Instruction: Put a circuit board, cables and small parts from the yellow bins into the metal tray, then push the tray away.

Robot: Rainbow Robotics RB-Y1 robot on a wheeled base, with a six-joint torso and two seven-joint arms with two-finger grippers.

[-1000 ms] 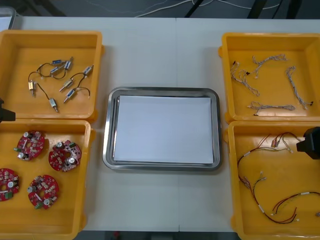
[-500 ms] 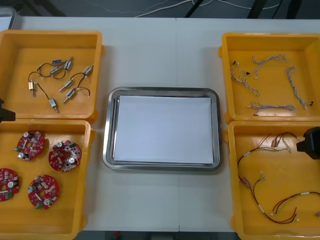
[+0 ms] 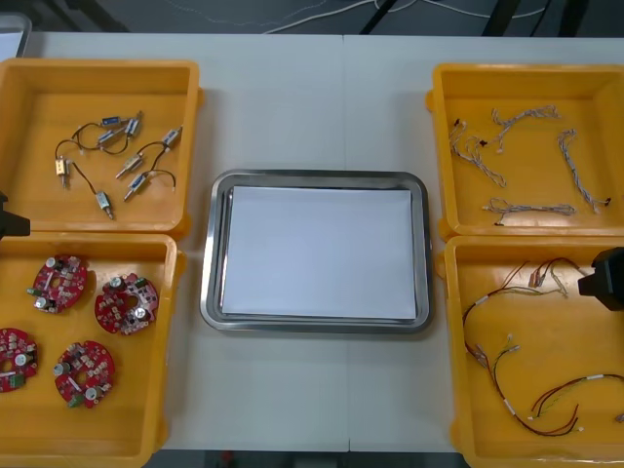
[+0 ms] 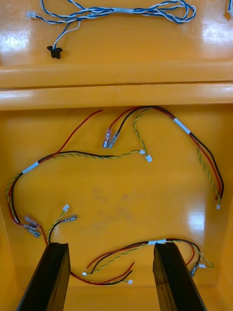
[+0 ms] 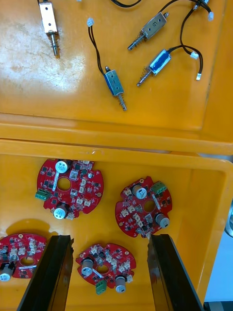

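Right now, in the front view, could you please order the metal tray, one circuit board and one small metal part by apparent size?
1. Metal tray
2. Circuit board
3. Small metal part
All lie at about one level, so nearness hardly matters.

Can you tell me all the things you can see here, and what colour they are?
table: one, light, under everything
yellow bins: four, two at each side of the table
metal tray: one, shiny rim, white inside, between the bins, nothing in it
circuit boards: four, round, red, in the near left bin
small metal parts: several, silvery with black leads, in the far left bin
blue and white cables: a few, twisted, in the far right bin
red and yellow cables: a few, in the near right bin
left gripper: one, black fingers open, over the circuit boards
right gripper: one, black fingers open, over the red and yellow cables
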